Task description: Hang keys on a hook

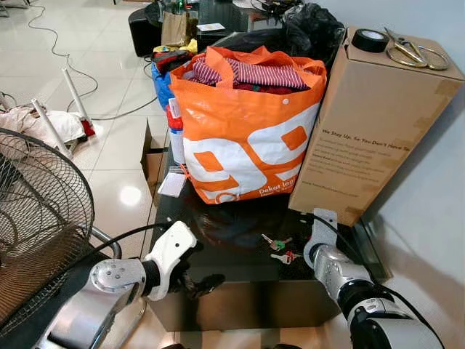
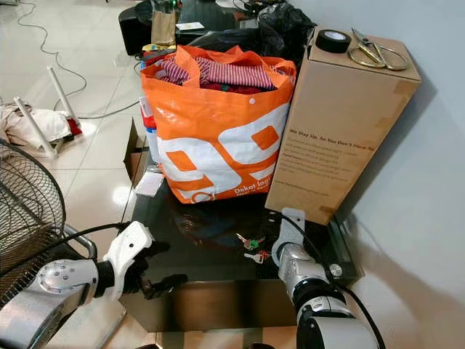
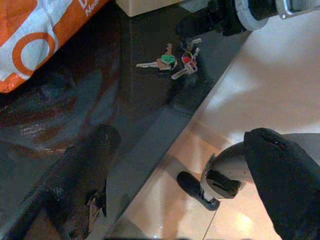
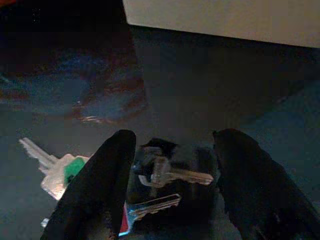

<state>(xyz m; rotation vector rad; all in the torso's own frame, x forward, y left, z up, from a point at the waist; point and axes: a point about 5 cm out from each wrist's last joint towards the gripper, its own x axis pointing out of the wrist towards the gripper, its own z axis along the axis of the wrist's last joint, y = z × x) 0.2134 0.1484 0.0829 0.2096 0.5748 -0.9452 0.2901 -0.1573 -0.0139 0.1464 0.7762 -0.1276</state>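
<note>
Right wrist view shows the right claw spread wide over the bunch of silver keys with green and red caps, one black finger on each side, nothing gripped yet. The keys lie on the glossy black worktop, near its front edge, before the tall brown cardboard box and the orange woven bag of clothes. The left claw hovers at the worktop's front edge, fingers released and empty.
</note>
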